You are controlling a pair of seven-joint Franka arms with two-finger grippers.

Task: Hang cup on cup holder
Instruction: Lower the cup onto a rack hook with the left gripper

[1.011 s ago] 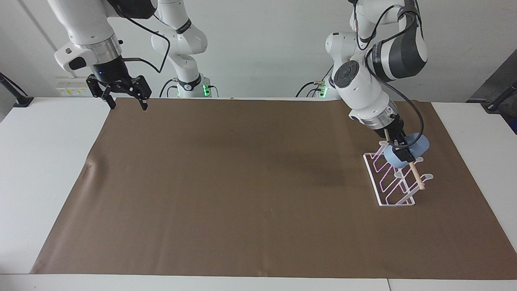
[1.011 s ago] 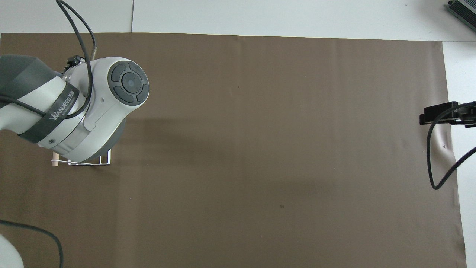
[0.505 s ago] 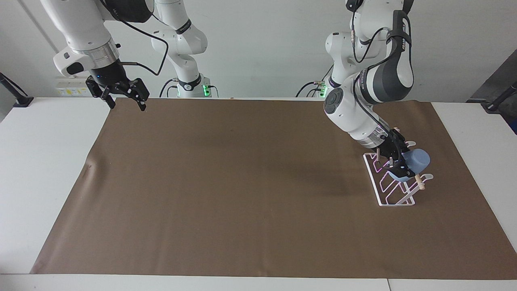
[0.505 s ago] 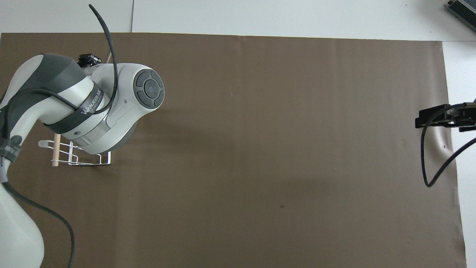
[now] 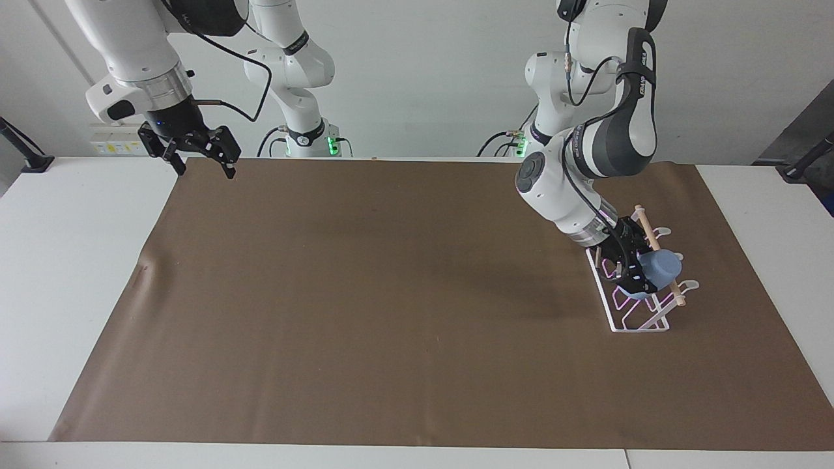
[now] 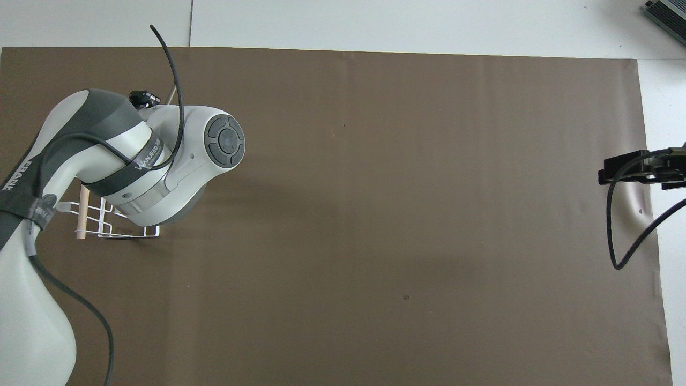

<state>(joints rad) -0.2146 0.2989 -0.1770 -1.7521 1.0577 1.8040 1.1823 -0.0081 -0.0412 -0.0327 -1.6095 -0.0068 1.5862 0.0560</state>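
The light blue cup (image 5: 661, 267) lies tilted on the slanted prongs of the white wire cup holder (image 5: 640, 329), in front of its wooden dowel (image 5: 646, 226), at the left arm's end of the table. My left gripper (image 5: 646, 275) reaches down into the rack and is shut on the cup. In the overhead view the left arm hides the cup and only part of the cup holder (image 6: 102, 222) shows. My right gripper (image 5: 206, 172) is open and empty, waiting in the air over the mat's corner at the right arm's end; it also shows in the overhead view (image 6: 632, 169).
A brown mat (image 5: 391, 293) covers most of the white table (image 5: 65, 260). The right arm's black cable (image 6: 616, 236) hangs over the mat's edge.
My left arm has swung down and tilted, carrying the cup from above the dowel down onto the rack's prongs. The right gripper has barely moved.
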